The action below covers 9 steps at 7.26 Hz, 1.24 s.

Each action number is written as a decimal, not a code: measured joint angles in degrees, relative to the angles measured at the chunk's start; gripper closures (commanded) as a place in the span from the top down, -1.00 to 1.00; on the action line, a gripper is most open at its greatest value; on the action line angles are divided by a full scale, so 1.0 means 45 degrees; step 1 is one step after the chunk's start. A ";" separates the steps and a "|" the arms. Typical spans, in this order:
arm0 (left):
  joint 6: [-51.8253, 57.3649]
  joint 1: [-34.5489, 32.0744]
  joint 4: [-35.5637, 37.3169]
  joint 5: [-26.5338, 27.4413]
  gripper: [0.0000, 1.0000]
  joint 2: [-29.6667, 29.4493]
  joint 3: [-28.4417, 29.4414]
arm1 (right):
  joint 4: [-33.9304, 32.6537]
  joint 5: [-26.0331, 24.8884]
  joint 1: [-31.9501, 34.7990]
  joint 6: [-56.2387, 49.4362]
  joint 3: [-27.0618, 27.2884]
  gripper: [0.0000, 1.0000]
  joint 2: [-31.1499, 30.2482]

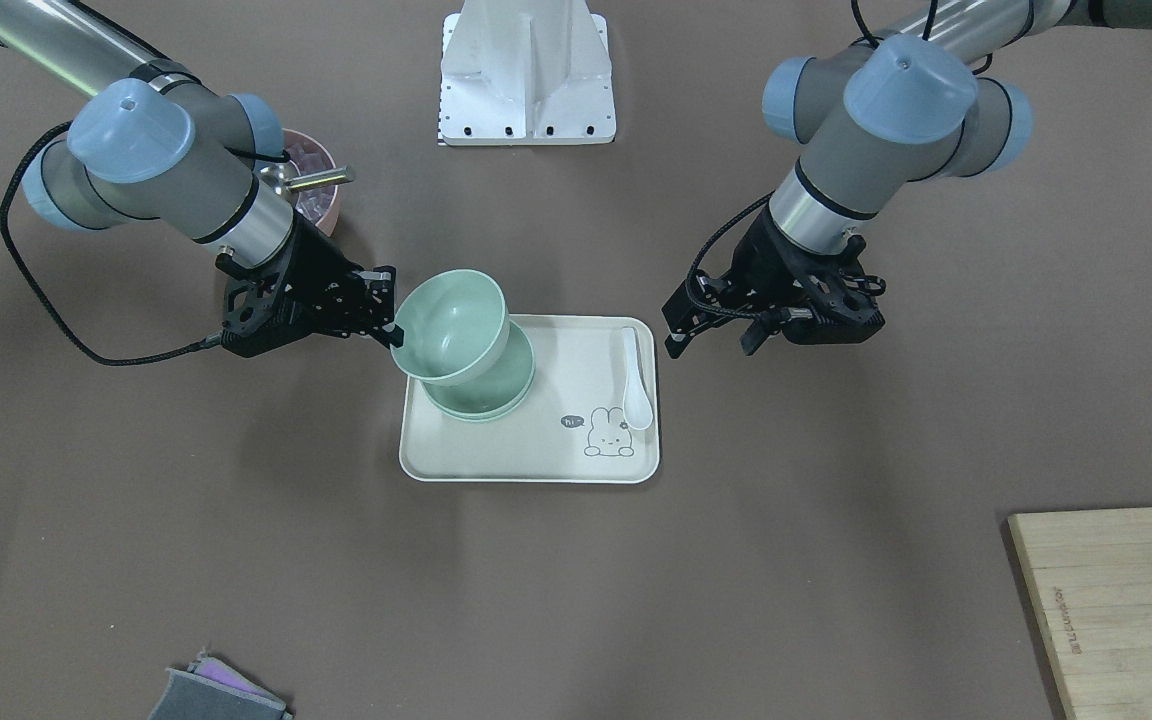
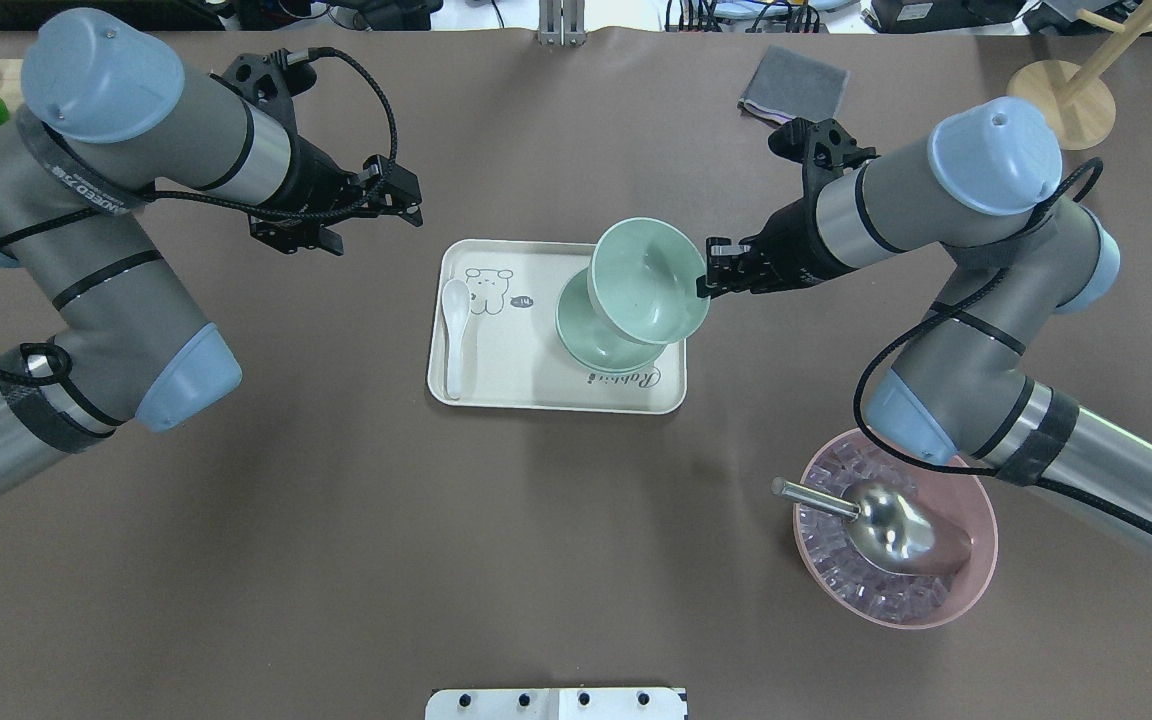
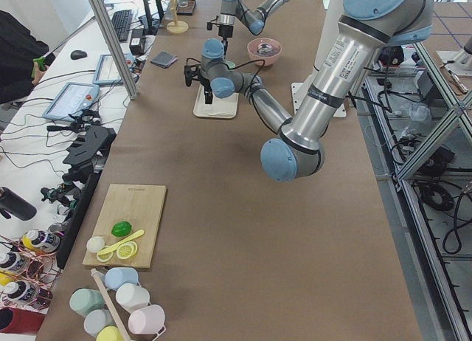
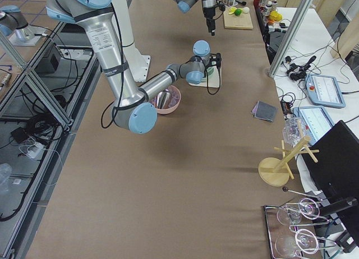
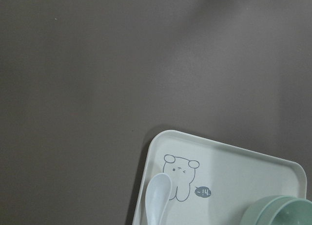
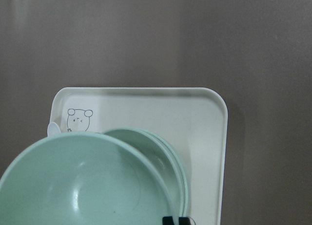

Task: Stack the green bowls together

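My right gripper [image 2: 706, 285] is shut on the rim of one pale green bowl [image 2: 648, 280] and holds it tilted just above the tray. Under it, more green bowls [image 2: 586, 338] sit nested on the cream tray [image 2: 536, 392]; two close rims show in the right wrist view [image 6: 163, 149]. In the front view the held bowl [image 1: 451, 322] overlaps the nested bowls [image 1: 496, 398], with the right gripper [image 1: 394, 335] at its rim. My left gripper [image 2: 414, 203] is open and empty, hovering over the table off the tray's spoon end [image 1: 711, 342].
A white spoon [image 2: 454, 322] lies on the tray beside a rabbit drawing. A pink bowl [image 2: 981, 530] of ice with a metal scoop [image 2: 886, 525] stands near the right arm. A grey cloth [image 2: 794, 85] and a cutting board [image 1: 1116, 600] lie far off.
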 measured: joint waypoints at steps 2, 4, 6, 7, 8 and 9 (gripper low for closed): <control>0.0001 -0.0009 0.0000 0.0003 0.96 0.0000 0.0025 | 0.0003 -0.0196 -0.0191 0.0024 -0.0057 -1.00 0.0012; 0.0001 -0.0010 0.0000 0.0017 0.96 0.0000 0.0034 | -0.0010 -0.0354 -0.0212 0.0065 -0.0150 -1.00 0.0021; 0.0001 -0.0004 0.0000 0.0019 0.96 0.0000 0.0035 | -0.0017 -0.0416 -0.0243 0.0080 -0.0179 0.98 0.0054; 0.0001 -0.0002 0.0000 0.0019 0.96 0.0000 0.0035 | -0.0020 -0.0493 -0.0303 0.0233 -0.0261 1.00 0.0180; 0.0000 -0.0005 0.0000 0.0019 0.96 0.0000 0.0036 | -0.0013 -0.0830 -0.0467 0.0651 -0.0391 1.00 0.0371; 0.0001 -0.0010 0.0000 0.0019 0.96 0.0000 0.0055 | 0.0004 -0.1279 -0.0644 0.1041 -0.0427 1.00 0.0484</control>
